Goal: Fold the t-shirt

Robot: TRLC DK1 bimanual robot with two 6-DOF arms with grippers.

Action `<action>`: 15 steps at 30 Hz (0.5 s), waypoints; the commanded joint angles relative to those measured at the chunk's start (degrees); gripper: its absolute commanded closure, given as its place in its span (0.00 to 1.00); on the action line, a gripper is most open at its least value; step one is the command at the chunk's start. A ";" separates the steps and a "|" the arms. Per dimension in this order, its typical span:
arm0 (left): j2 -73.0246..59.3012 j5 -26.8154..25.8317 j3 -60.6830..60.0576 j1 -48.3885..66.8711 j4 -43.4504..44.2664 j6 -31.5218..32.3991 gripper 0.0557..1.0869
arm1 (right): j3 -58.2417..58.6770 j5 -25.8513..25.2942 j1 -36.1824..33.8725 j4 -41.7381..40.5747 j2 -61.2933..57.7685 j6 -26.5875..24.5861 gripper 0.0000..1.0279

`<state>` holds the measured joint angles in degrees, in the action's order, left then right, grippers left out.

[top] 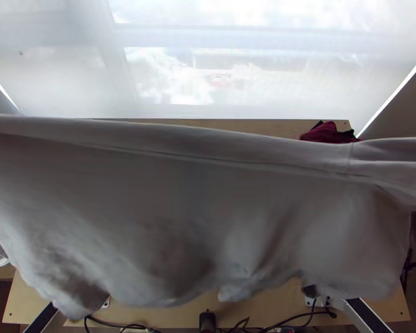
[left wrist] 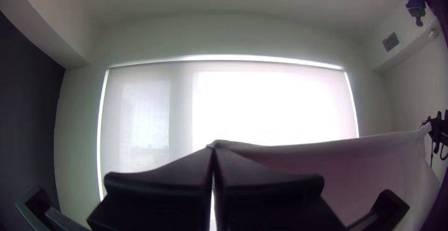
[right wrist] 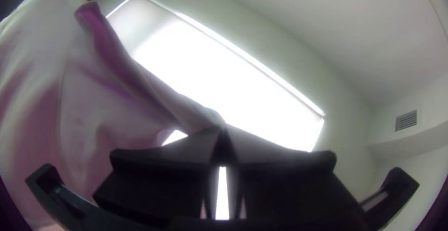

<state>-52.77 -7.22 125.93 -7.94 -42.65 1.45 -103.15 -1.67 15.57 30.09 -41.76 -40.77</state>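
The pale t-shirt (top: 180, 211) hangs stretched across the top view from edge to edge, its upper edge taut and its lower part rippled above the table. In the left wrist view my left gripper (left wrist: 213, 152) is shut on a corner of the shirt (left wrist: 298, 165). The upper edge runs from there to my right gripper (left wrist: 437, 129), farther off. In the right wrist view my right gripper (right wrist: 223, 135) is shut on the fabric, and the shirt (right wrist: 42, 100) drapes to one side with a shaded fold. The cloth hides most of both arms from above.
A dark red cloth (top: 329, 133) lies at the table's far right corner, behind the shirt. Black cables (top: 297, 319) and a small black device (top: 207, 321) are at the near edge of the wooden table (top: 180, 314). A bright covered window (top: 236, 72) stands beyond.
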 commanded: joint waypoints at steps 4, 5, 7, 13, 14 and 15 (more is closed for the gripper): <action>0.48 -5.43 -24.59 -3.22 1.96 8.57 0.97 | 26.51 -0.09 1.65 -3.98 5.37 6.23 0.97; 0.48 -5.43 -29.51 -2.43 3.02 8.74 0.97 | 30.12 -0.09 1.65 -5.56 5.37 6.85 0.97; 0.57 -5.17 -39.62 0.83 5.83 8.39 0.97 | 37.59 -0.09 1.57 -9.26 4.93 7.46 0.97; 0.57 -1.21 -66.95 5.84 23.76 5.14 0.97 | 56.31 0.00 1.39 -25.08 -2.98 8.17 0.97; -0.22 0.10 -69.94 6.80 27.01 4.79 0.97 | 57.80 0.09 0.95 -27.63 -5.62 8.61 0.97; -1.63 0.90 -72.14 7.51 29.65 4.44 0.97 | 58.94 0.53 0.25 -30.61 -8.60 9.13 0.97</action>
<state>-52.21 -10.04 77.36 -5.15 -28.38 7.77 -60.42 -1.85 16.97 13.89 -41.01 -33.61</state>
